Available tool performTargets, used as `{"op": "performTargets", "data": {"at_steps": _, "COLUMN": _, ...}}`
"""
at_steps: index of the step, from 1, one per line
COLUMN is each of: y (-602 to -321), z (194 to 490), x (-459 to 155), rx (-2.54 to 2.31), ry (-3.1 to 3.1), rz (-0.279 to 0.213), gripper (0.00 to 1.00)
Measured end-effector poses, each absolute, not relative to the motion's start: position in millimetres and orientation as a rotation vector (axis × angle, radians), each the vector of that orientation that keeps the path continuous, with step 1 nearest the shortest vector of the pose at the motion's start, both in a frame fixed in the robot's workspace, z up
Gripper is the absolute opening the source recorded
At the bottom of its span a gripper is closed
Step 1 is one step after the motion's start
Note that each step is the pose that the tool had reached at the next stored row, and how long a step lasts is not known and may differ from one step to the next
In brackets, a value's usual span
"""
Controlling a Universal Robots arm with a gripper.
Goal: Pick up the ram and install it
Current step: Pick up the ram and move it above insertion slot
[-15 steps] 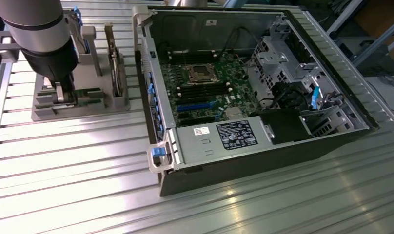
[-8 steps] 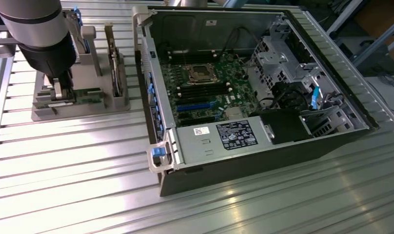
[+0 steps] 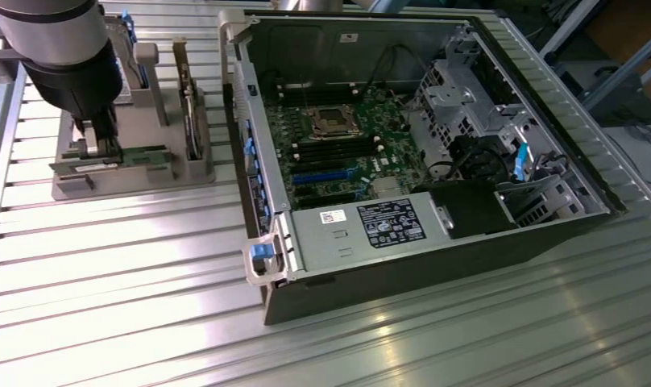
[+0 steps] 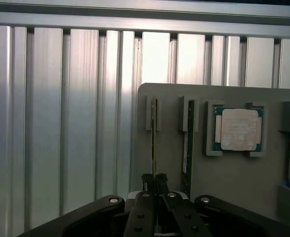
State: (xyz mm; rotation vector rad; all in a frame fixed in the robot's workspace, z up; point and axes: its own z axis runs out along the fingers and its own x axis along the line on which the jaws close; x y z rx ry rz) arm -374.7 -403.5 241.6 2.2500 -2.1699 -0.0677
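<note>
The ram (image 4: pixel 154 138) stands on edge in a slot of the grey holder (image 4: pixel 234 190) — the gripper (image 4: pixel 155 181) comes from above, its fingers closed on the stick. The twin stick (image 4: pixel 187 148) stands just beside it, then the processor (image 4: pixel 238 129). The open computer case (image 3: pixel 412 274) sits toward the exterior view's right.

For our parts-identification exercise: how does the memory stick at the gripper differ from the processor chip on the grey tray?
The memory stick is long and thin; the processor chip is square. The memory stick stands on edge in a slot, the processor chip lies flat. The gripper is shut on the memory stick; the processor chip is untouched. Both sit on the grey tray.
</note>
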Motion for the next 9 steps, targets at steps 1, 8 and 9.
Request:
{"op": "performTargets", "data": {"at_steps": 1, "y": -403, "z": 243, "x": -375, "rx": 2.25, "ry": -2.17, "rz": -0.068, "gripper": 0.12}}
{"op": "performTargets", "data": {"at_steps": 8, "y": -403, "z": 256, "x": -375, "rx": 2.25, "ry": -2.17, "rz": -0.068, "gripper": 0.12}}
{"op": "performTargets", "data": {"at_steps": 9, "y": -403, "z": 258, "x": -375, "rx": 2.25, "ry": -2.17, "rz": -0.068, "gripper": 0.12}}
